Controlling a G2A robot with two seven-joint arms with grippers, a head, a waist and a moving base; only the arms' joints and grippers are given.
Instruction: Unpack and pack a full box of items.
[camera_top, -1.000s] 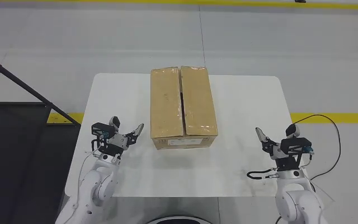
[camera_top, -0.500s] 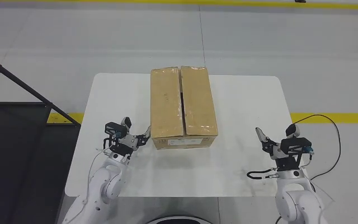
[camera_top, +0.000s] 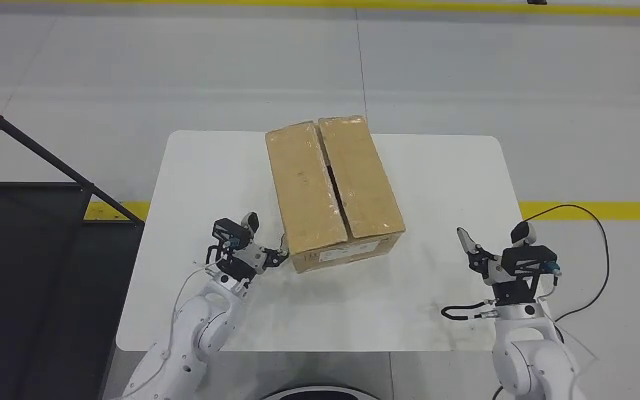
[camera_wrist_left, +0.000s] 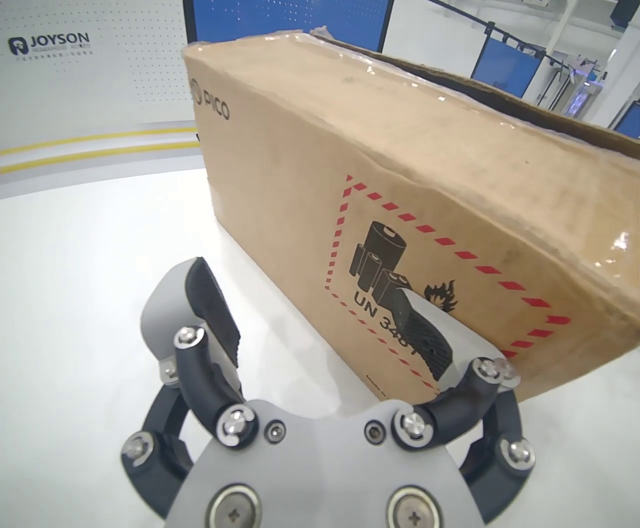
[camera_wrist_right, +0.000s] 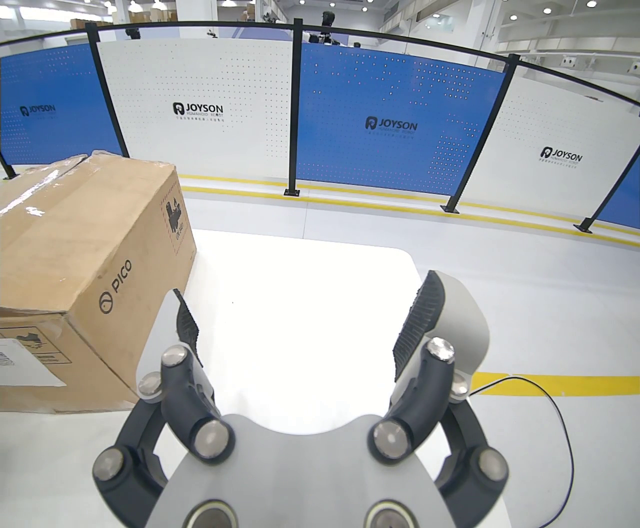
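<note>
1. A closed cardboard box (camera_top: 335, 190) sat near the middle of a white table (camera_top: 220, 170). It lay at a slant to the table's edges, its two top flaps parted by a dark centre gap edged with glossy clear tape.
2. The left gripper (camera_top: 268, 238) stood at the box's near left corner, spread wide and gripping nothing. In the left wrist view one finger (camera_wrist_left: 425, 330) lay against the box's long side, over a red-dashed battery warning label (camera_wrist_left: 380, 250). The other finger hung above bare table just beside the box.
3. The right gripper (camera_top: 492, 238) was well apart from the box, above the table's right side. Its fingers were likewise spread, with nothing between them.
4. A white paper label (camera_top: 345, 250) showed on the box's short end, the face turned toward the robot.
5. A black cable (camera_top: 606, 255) looped over the floor beside the right arm. Blue and white fence panels (camera_wrist_right: 350, 125) on black posts ringed the floor beyond the table.
</note>
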